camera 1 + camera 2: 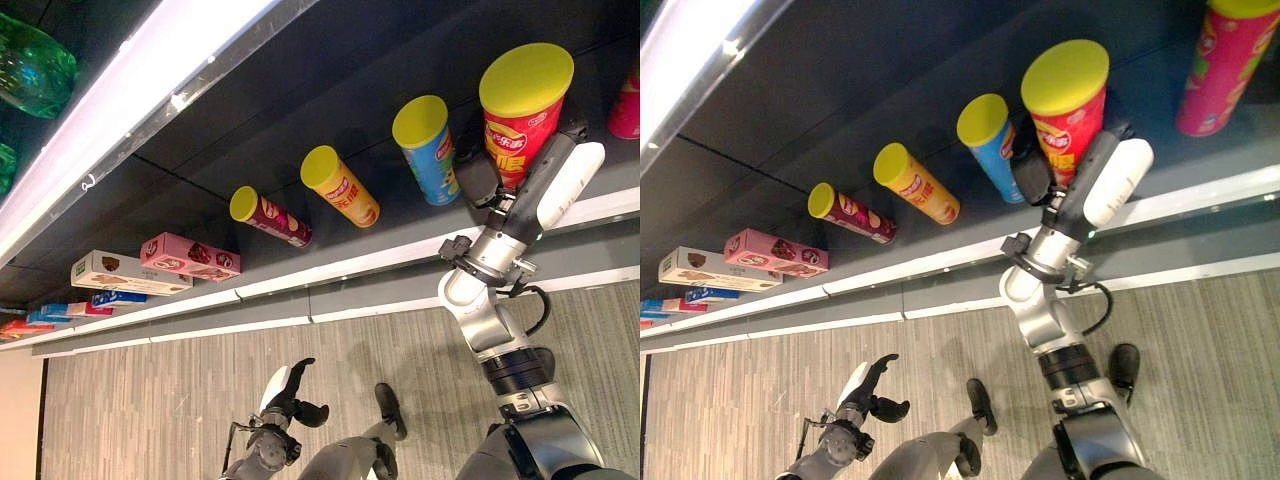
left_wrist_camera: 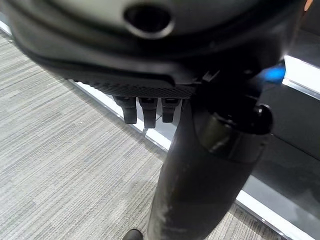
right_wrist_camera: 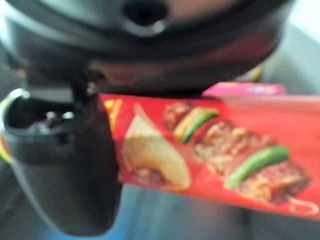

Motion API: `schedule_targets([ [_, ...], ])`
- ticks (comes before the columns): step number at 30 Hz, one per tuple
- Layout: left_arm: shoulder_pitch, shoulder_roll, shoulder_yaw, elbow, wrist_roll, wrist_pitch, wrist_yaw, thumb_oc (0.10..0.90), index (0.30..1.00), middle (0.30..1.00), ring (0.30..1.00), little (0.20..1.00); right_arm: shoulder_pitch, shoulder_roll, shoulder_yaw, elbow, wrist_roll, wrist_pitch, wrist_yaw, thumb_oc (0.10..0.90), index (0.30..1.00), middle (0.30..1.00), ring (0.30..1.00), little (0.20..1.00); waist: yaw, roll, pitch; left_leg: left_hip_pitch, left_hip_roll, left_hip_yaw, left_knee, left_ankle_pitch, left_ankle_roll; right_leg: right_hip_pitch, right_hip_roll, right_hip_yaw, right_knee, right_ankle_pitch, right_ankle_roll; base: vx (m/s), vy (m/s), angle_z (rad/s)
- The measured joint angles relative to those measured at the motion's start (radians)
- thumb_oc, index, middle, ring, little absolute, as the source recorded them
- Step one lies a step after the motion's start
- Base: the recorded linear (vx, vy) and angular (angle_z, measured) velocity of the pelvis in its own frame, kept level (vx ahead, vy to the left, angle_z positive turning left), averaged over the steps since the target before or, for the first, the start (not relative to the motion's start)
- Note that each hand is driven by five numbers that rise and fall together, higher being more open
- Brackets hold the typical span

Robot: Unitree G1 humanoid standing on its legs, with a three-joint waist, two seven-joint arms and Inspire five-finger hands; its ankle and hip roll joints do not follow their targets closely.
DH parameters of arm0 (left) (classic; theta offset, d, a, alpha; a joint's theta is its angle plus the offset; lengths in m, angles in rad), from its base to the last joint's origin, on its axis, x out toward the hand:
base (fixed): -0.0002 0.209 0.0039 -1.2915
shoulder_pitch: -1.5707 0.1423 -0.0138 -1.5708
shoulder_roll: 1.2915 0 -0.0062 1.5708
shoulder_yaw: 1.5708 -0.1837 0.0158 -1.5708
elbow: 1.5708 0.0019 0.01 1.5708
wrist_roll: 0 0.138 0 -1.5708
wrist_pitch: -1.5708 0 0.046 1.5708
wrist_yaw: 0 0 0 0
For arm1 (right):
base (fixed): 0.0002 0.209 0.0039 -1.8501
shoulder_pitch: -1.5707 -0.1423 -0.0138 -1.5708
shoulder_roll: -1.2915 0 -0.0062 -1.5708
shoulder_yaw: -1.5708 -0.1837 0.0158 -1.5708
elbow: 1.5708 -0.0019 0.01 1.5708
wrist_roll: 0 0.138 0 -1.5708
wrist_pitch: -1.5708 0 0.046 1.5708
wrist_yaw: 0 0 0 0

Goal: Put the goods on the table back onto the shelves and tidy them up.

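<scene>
Right hand [image 1: 478, 172] clamps the red chip can [image 1: 520, 110] upright on the dark shelf [image 1: 300, 120], beside the blue can [image 1: 428, 150]; left hand [image 1: 290, 395] hangs low over the carpet [image 1: 150, 400], fingers loosely curled, empty.

Your two head eyes looked down on the same shelf [image 1: 300, 130] and grey floor [image 1: 180, 370], a little apart. Your left wrist camera faced that floor; your right sat very close against the red can [image 3: 210, 145].
</scene>
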State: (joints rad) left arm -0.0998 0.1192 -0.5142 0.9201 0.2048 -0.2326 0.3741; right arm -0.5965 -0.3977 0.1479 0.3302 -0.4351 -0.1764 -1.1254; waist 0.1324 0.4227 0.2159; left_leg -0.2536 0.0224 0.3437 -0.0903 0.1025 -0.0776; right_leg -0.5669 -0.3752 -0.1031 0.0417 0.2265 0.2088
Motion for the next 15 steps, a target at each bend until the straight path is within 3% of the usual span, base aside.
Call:
schedule_targets([
  [4,-0.032,0.006,0.002,-0.027,0.004,-0.011,0.039,0.8,0.9,0.9,0.9,0.9,-0.014,-0.028,-0.028,0.019,-0.003,0.019,-0.032,0.4,0.3,0.3,0.3,0.3,0.001,0.007,0.045,-0.02,-0.021,0.004,0.0,-0.002,0.01,-0.058,-0.018,0.03,0.049,-0.014,0.007,0.01,-0.01,-0.03],
  [15,-0.071,0.026,-0.026,-0.09,0.06,-0.048,0.098,0.8,0.9,0.9,0.9,0.9,-0.15,-0.032,-0.061,0.052,-0.023,-0.009,-0.091,0.4,0.3,0.3,0.3,0.3,0.016,0.028,0.044,-0.073,-0.05,0.004,0.001,-0.006,0.029,-0.184,-0.041,0.084,0.155,-0.054,0.007,0.03,0.009,-0.02],
])
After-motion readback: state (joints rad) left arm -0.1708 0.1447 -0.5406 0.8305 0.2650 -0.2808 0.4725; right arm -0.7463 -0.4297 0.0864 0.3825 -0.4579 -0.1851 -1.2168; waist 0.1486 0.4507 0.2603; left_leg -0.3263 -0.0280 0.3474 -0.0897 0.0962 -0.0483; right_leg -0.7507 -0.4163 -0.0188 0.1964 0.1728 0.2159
